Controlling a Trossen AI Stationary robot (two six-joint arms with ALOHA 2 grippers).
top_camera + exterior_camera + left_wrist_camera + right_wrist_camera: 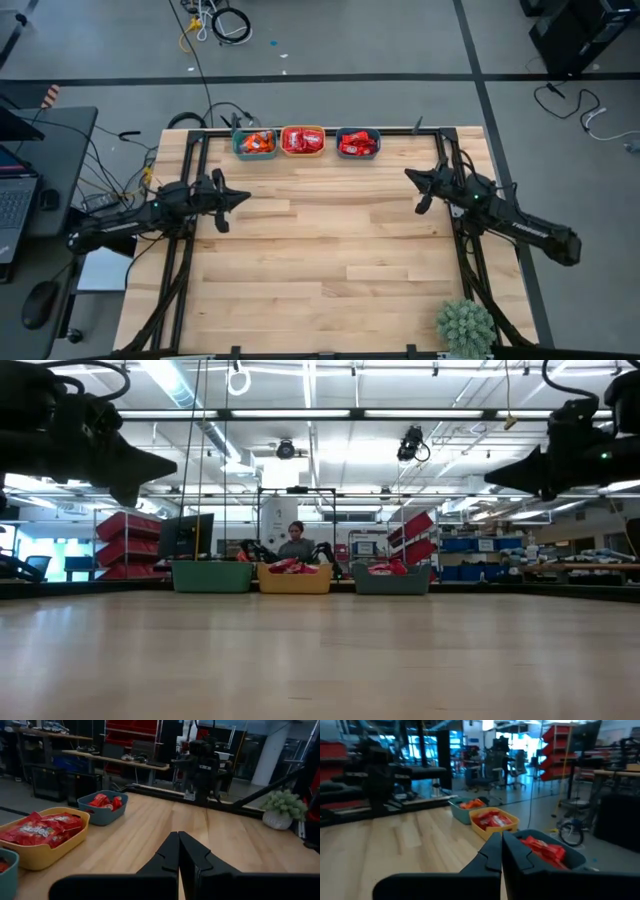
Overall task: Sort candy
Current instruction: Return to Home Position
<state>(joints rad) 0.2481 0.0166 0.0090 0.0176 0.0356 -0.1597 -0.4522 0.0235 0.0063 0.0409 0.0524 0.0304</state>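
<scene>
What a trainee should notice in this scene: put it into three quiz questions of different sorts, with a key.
1. True or false: the yellow bowl, holding candy, stands between the teal bowl and the blue bowl.
2. Pick one. The left gripper and the right gripper are: A, wide open; B, shut and holding nothing; C, clamped on bowls.
3. Fill in: at the corner of the table on the right arm's side, away from the bowls, stands a potted ____.
Key: 1 true; 2 B; 3 plant.
</scene>
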